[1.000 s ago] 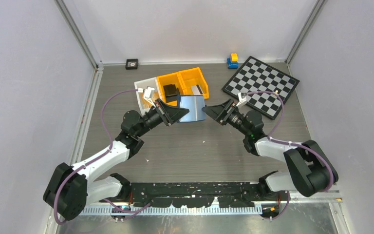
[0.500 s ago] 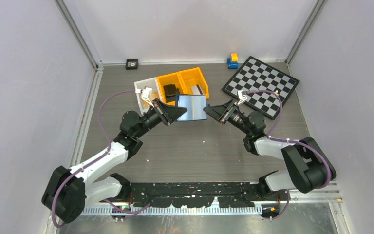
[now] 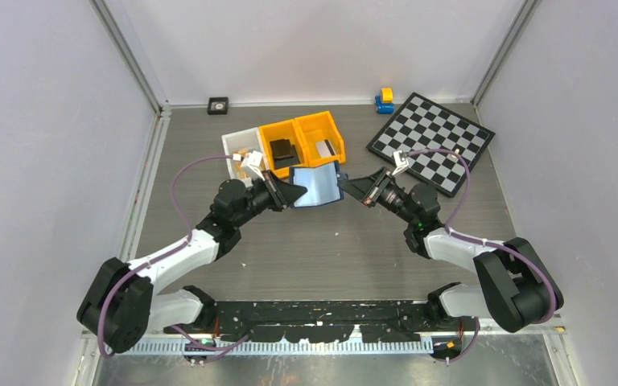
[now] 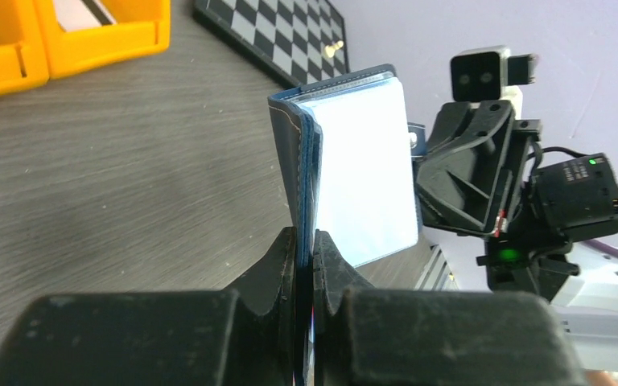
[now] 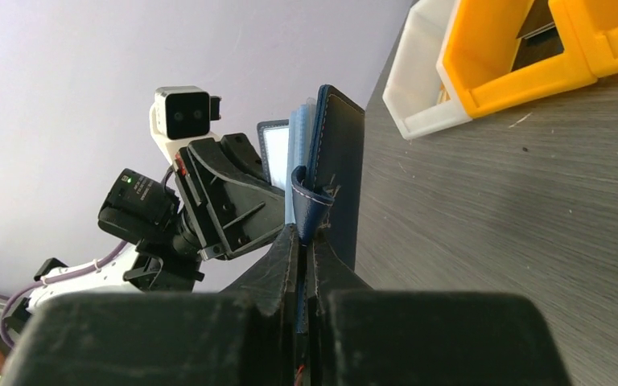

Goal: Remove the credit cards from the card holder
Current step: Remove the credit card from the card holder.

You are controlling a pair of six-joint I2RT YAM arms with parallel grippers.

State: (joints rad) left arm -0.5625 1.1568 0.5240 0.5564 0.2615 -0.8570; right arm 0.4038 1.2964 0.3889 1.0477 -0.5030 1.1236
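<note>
Over table (image 3: 330, 241) centre, top view: two orange plastic bins (image 3: 322, 119), L one w/ a black block (image 3: 282, 151), R one w/ a small white-grey item. White bin (image 3: 229, 143) beside them holds sth tan. Small navy-blue folding card holder (image 3: 318, 186) is held up btwn both arms, just in front of the bins, pale inside facing up.

L wrist view: left fingers (image 4: 290, 257) pressed together on the holder's navy edge.

R wrist view: right fingers (image 5: 290, 249) pinching its opposite navy flap.
</note>
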